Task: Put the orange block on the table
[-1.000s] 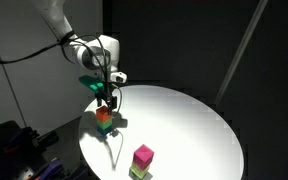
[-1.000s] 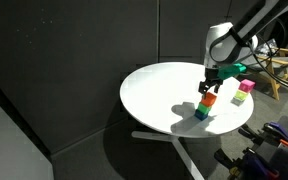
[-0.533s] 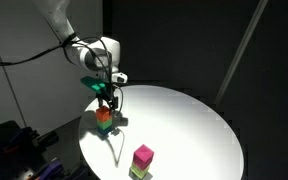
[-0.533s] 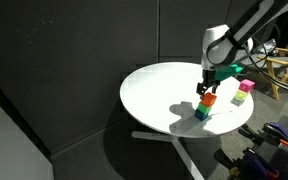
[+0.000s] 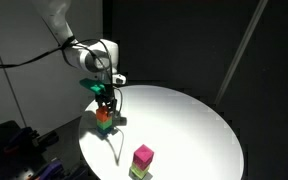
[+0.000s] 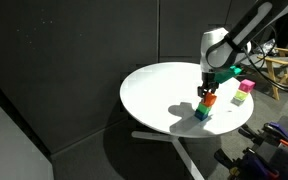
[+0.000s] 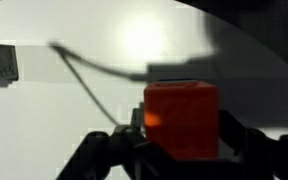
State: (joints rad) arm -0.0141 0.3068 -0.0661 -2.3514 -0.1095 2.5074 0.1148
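Item: the orange block (image 5: 104,113), which we record as standing on top of a green cube (image 5: 106,126) near the edge of the round white table (image 5: 184,120), not yet on the tabletop itself. Item: the gripper (image 5: 105,107), pointing straight down over that stack. In the wrist view its two fingers stand one on each side of the orange block (image 7: 181,120), close to its side faces. The jaws are about the cube, but we cannot tell whether they are still closing or whether the pads actually press on it. Item: a pink cube (image 5: 143,155) on another cube, well apart near a different part of the rim, which plays no part here. Hazards, as we judge them: if the grip is not firm, a lift may leave the orange block behind or let it slip and tumble, and it stands near enough the rim to roll off the table. If the fingers reach too low, they may catch the green cube and drag or topple the stack. A tilted release may set the block down on an edge.
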